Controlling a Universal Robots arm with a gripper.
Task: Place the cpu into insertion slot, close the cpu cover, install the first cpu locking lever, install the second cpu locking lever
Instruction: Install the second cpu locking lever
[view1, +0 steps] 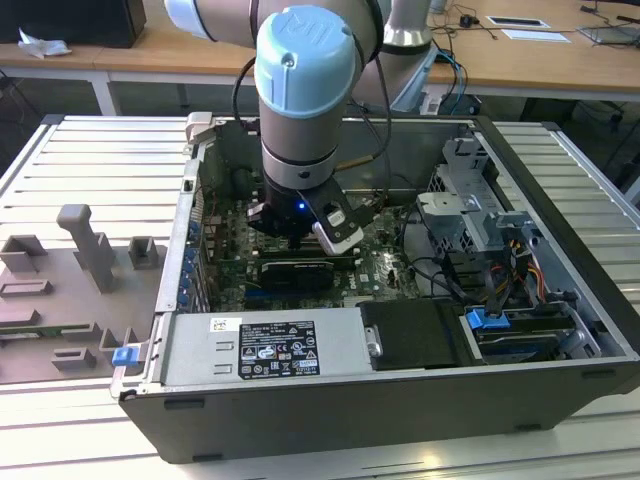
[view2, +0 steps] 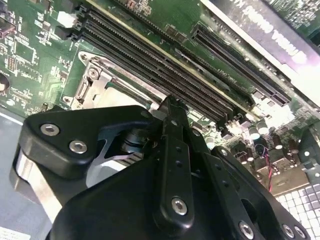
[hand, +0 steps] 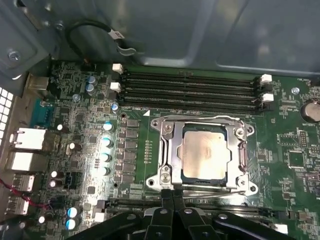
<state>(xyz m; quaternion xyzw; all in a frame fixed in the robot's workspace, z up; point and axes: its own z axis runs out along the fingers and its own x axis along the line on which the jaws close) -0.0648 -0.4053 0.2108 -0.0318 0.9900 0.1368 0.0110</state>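
Cpu (hand: 202, 155) sits in its slot just beyond my gripper (hand: 172, 197), whose fingers (hand: 166, 200) are pressed together, holding nothing. Around the chip, the cpu cover (hand: 170, 150) lies shut, memory slots (hand: 190, 90) farther beyond.

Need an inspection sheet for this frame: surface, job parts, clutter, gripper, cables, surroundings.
Surface: ribbed metal table carrying an open computer case.
Job parts: cpu lies in the insertion slot; cpu cover down around it.
Clutter: grey fixture blocks on the exterior view's left.
Gripper: gripper at the socket's edge, fingers together.
Cables: black loop by the case wall; wire bundle inside.
Surroundings: wooden desks behind.
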